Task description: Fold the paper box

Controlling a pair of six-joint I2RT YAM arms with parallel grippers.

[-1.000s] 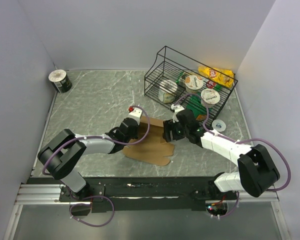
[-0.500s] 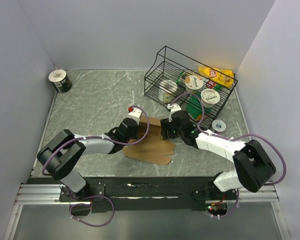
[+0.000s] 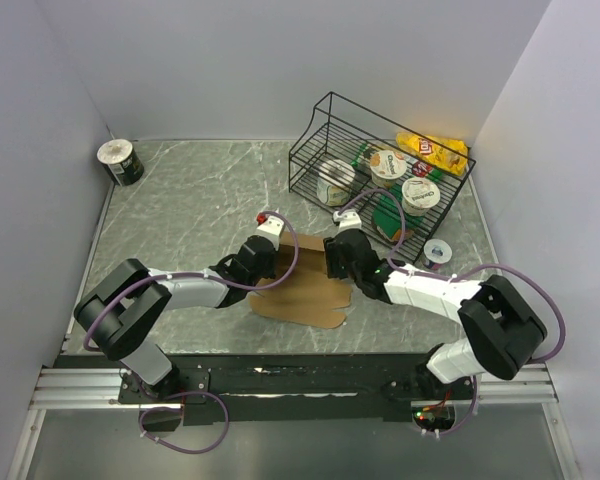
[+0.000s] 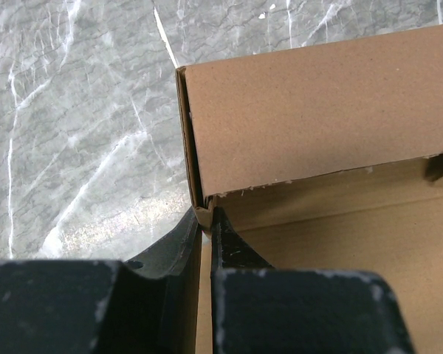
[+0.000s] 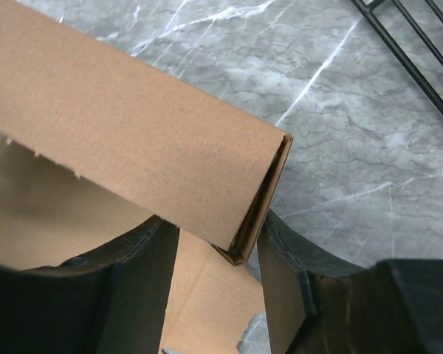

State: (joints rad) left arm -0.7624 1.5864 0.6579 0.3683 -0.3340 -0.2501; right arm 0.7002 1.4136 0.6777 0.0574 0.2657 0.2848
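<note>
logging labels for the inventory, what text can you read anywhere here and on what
No text can be quoted.
paper box: plain brown, no print.
cup lids: printed, too small to read.
yellow bag: red logo, too blurred to read.

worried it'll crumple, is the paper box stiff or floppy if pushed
Probably light and bendy: the paper box is thin plain cardboard, partly flat. Its raised wall looks doubled over, so likely stiffer there. Pinched at one corner by the left gripper, it may flex.
</note>
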